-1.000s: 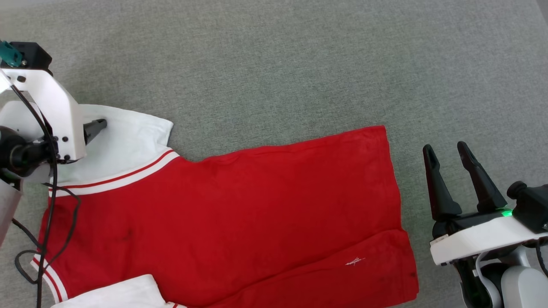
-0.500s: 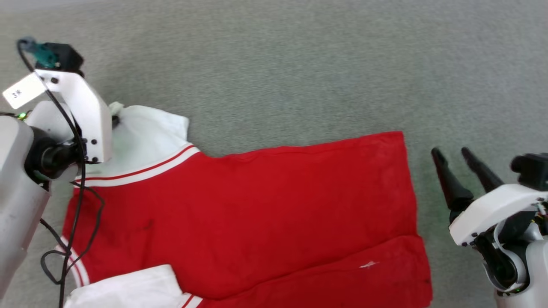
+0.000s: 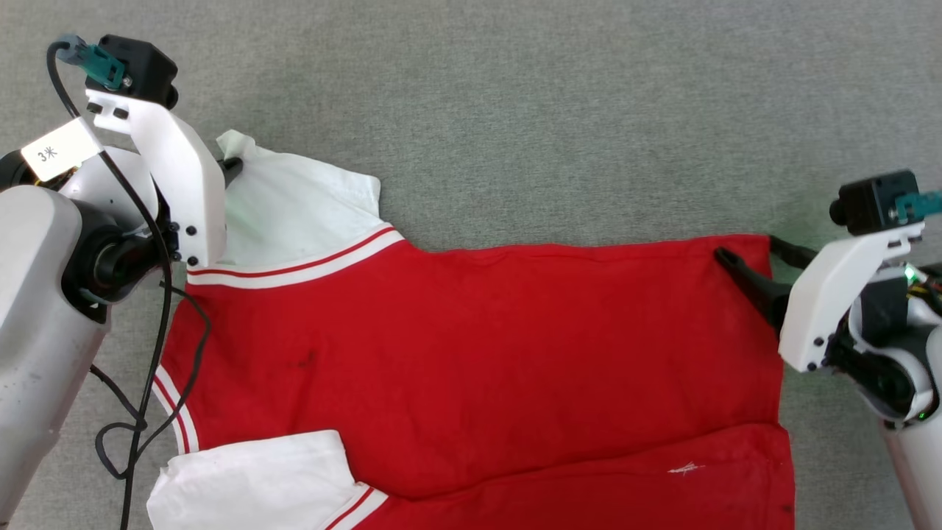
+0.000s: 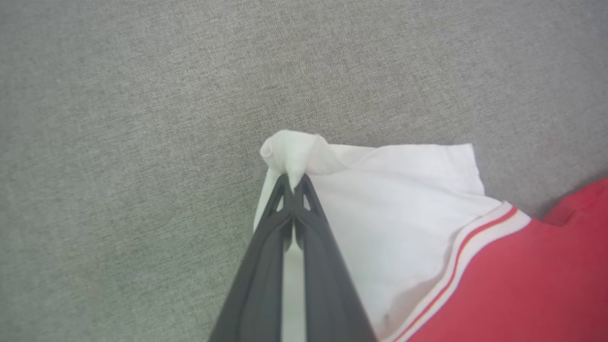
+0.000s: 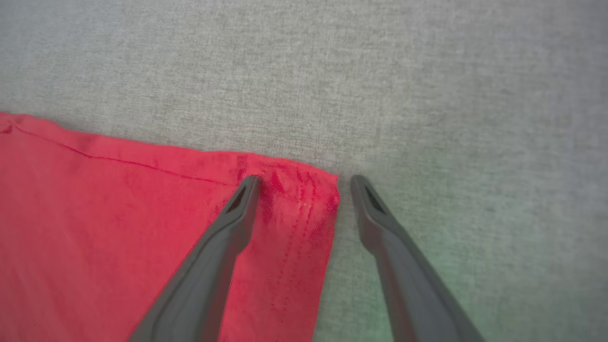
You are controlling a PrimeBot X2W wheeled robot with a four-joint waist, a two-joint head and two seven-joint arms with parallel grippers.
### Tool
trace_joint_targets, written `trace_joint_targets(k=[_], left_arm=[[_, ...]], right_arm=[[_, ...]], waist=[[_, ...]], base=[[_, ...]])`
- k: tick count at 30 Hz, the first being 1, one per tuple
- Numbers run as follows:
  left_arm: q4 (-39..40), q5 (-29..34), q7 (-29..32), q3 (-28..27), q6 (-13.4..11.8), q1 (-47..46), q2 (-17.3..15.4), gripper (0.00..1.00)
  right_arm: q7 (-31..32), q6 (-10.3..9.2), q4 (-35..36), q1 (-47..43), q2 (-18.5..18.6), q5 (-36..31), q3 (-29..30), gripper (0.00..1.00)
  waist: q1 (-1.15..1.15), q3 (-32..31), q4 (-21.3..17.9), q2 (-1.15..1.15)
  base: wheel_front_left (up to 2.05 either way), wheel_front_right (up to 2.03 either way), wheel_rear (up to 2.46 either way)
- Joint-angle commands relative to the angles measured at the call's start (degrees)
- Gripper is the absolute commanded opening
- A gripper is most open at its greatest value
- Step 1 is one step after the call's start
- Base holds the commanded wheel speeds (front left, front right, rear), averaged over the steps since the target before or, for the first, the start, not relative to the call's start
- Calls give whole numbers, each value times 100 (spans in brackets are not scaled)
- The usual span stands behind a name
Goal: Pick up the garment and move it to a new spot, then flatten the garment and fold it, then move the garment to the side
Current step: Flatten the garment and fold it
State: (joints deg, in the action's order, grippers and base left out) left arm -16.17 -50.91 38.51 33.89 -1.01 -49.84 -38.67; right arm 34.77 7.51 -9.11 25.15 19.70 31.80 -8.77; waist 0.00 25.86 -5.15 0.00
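Left wrist view: left gripper [image 4: 294, 183] pinching the garment [image 4: 403, 213]; right wrist view: right gripper [image 5: 305, 180] spread wide astride its red corner

Grey woven surface [image 3: 515, 110] — the garment [image 3: 478, 353] lies spread flat on it.

One garment [image 3: 471, 353]; two grippers: left gripper [image 3: 234, 163] at 10 o'clock, right gripper [image 3: 747, 249] at 3 o'clock; one black cable [image 3: 132, 412]

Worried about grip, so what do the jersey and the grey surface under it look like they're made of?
The garment: probably thin matte knit cloth; it bunches into a soft wad where the left gripper pinches it. The grey surface: matte, fine speckled weave, likely carpet or upholstery fabric; which is unclear.
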Motion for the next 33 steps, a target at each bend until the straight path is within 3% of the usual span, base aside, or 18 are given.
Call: trace_joint_targets(k=[1, 5, 6, 7, 11, 19, 26, 33], left_arm=[[43, 25, -51, -13, -4, -31, 24, 0], [113, 30, -136, -27, -18, 12, 23, 0], [123, 26, -161, -33, -16, 33, 17, 0], [126, 22, -184, -32, -10, 60, 12, 0], [107, 15, -323, -52, -1, 156, 14, 0], [87, -51, -790, -172, -58, 569, -13, 0], [526, -273, -1601, -474, -307, 1744, -192, 0], [1121, -499, -2221, -686, -684, 3085, -277, 0]], right_arm=[[153, -5, -124, 66, 31, -17, -122, 100], [832, -4, -500, 108, 51, 65, -445, 100], [987, -3, -562, 98, 32, 91, -537, 39], [1077, 4, -592, 93, 46, 108, -592, 0], [1144, 1, -611, 165, 125, 168, -564, 0], [209, -8, -229, 222, 126, -187, 134, 0], [-265, -8, -30, -711, -126, -317, 713, 0], [-564, -7, 111, -1605, -447, -458, 922, 0]], waist=[[0, 47, 45, 0], [0, 79, 105, 0], [0, 77, 114, 0], [0, 68, 124, 0], [0, -6, 158, 0], [0, -482, 200, 0], [0, -1116, 327, 0], [0, -1544, 425, 0]], base=[[0, 0, 0], [0, 0, 0], [0, 0, 0], [0, 0, 0], [0, 0, 0], [0, 0, 0], [0, 0, 0], [0, 0, 0]])
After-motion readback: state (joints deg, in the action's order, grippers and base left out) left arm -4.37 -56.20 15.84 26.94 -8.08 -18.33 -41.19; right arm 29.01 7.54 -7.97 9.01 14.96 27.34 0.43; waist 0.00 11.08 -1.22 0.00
